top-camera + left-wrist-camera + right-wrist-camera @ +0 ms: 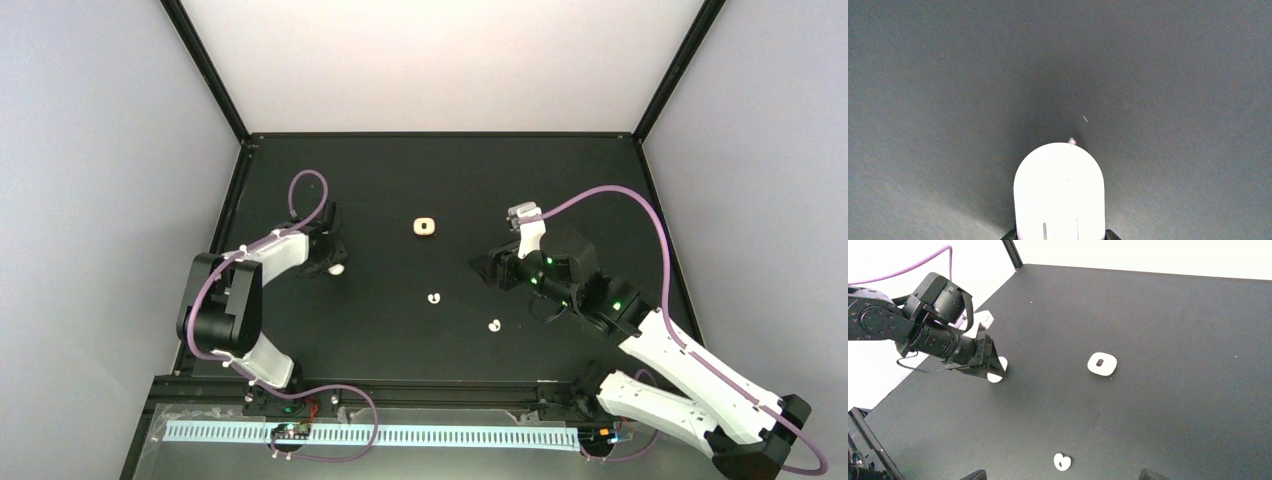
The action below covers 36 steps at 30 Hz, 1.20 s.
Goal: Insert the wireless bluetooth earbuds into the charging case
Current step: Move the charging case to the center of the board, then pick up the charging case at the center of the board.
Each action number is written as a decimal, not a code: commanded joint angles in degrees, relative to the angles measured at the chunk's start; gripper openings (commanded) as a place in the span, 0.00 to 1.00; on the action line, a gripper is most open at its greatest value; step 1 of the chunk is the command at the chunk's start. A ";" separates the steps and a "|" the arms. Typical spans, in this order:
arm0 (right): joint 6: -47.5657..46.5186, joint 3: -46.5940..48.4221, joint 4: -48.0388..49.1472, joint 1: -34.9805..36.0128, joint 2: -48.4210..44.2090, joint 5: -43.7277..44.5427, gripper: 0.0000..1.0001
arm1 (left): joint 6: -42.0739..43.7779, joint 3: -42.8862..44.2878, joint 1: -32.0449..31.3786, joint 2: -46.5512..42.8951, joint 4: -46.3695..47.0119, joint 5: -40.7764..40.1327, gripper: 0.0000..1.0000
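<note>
A white rounded charging case (1059, 192) fills the gap between the tips of my left gripper (1060, 235), which is shut on its two sides. From above the case (338, 268) shows at the left gripper (331, 260), low over the left of the table. Two tiny curled white earbuds lie mid-table, one (433, 298) and another (494, 325). My right gripper (480, 268) hovers open to their right. In the right wrist view, one earbud (1062, 461) lies just ahead of the wide-apart right gripper (1063, 475). The left gripper (990, 367) and case (995, 376) show there too.
A cream square piece with a dark slot (426, 227) lies flat further back on the black table (420, 170), also seen as the cream piece (1101, 364) in the right wrist view. Black frame posts and white walls enclose the table.
</note>
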 commanded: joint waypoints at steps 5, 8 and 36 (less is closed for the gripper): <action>1.99 -3.35 2.95 -0.08 -1.86 0.40 0.79 | -16.48 -4.33 -14.68 -6.36 1.48 -0.67 0.23; 2.91 -5.05 3.01 -0.13 -2.27 1.22 0.79 | -24.56 -4.87 -21.68 -6.92 2.69 -2.69 0.27; -2.50 1.46 6.78 0.65 23.35 -12.26 0.76 | 6.57 -4.40 -29.23 -52.73 -1.17 -19.57 0.99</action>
